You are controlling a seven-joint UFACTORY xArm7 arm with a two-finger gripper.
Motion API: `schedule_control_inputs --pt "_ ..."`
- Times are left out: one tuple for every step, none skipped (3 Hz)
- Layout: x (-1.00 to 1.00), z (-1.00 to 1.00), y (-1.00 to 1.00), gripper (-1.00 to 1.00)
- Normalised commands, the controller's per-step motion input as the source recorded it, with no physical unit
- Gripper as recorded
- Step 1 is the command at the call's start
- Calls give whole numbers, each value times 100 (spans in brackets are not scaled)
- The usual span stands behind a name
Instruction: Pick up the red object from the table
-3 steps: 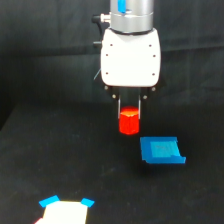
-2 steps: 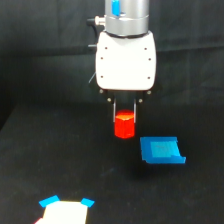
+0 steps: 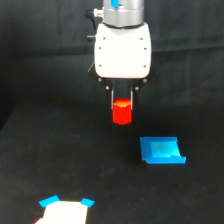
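The red object (image 3: 121, 112), a small bright red-orange stubby block, hangs between the two thin dark fingers of my gripper (image 3: 122, 105), which is shut on it. The gripper's white housing sits directly above it in the upper middle of the exterior view. The block appears lifted off the black table (image 3: 60, 160), with dark surface showing below it. Its upper part is partly hidden between the fingers.
A flat blue square piece (image 3: 161, 150) lies on the table to the exterior view's right of and below the block. A white object with blue corners (image 3: 64, 210) sits at the bottom left edge of the view.
The gripper has moved to the exterior view's left and slightly up, carrying the red block with it. The blue piece and the white object have stayed put.
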Motion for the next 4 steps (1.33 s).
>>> schedule_control_inputs --pt "-47 46 -6 -58" --pt "-39 37 -46 -39" --pt "-7 -3 -7 -100" --pt "100 46 -18 -100"
